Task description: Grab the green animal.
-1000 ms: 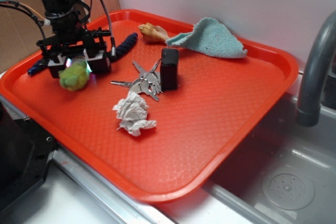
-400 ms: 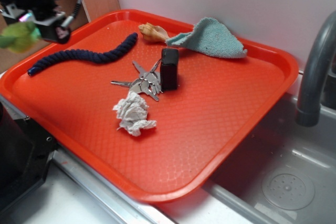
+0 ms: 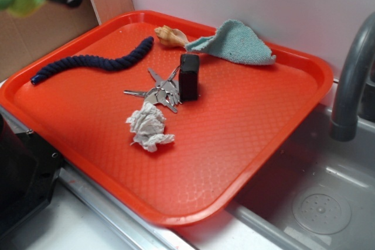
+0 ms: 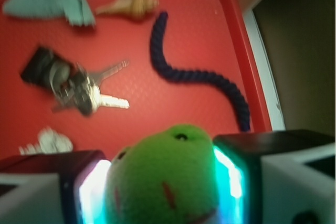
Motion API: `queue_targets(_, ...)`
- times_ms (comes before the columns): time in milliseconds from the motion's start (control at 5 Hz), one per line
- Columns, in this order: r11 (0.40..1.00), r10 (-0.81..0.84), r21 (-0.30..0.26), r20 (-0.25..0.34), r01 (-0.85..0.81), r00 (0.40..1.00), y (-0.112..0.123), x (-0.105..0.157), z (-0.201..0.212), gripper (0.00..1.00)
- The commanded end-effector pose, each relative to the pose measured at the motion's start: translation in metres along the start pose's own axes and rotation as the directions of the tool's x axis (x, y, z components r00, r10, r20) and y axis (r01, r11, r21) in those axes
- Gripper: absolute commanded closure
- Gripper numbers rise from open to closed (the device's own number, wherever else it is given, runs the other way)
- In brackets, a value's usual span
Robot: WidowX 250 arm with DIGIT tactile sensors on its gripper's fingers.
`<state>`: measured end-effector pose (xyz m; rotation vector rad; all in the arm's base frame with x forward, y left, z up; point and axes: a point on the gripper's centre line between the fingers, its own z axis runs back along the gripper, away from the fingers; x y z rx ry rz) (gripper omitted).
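My pincer (image 4: 163, 182) is closed on the green animal (image 4: 163, 179) — in the wrist view its fuzzy round body is squeezed between my two lit pads (image 4: 94, 187), one pressing each side, with its small dark eyes and red stitched marks facing the camera. In the exterior view the toy hangs as a blurred yellow-green blob in my grip at the top left corner of the picture, lifted well clear of the red tray (image 3: 263, 162) and out past its far left rim, in front of the brown board behind. The tray itself holds everything else. A dark blue rope (image 3: 96, 61) lies in a loose curve across its left part, one end close to the left rim. At the tray's back edge a tan seashell (image 3: 170, 36) sits just beside a crumpled teal cloth (image 3: 237, 42), whose corner reaches toward the shell. Near the tray's middle a small black block (image 3: 189, 77) stands upright, with a bunch of silver keys (image 3: 158, 91) fanned out at its left, touching or nearly touching its base. Nearer the front rim than the keys — a little apart from them — rests a crumpled white paper ball (image 3: 147, 127). To the right of the tray a grey faucet (image 3: 351, 80) arches over a steel sink (image 3: 316, 203).
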<state>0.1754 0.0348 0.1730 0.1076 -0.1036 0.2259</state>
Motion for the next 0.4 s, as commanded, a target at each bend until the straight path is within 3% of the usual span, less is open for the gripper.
queue_targets(0,0.995,0.078,-0.058,0.007,-0.078,0.997,0.0081,0.0117,0.0114,1.00)
queue_targets(200,0.993,0.106,-0.060,0.003,-0.106,0.994,0.0125,0.0093,0.0095,1.00)
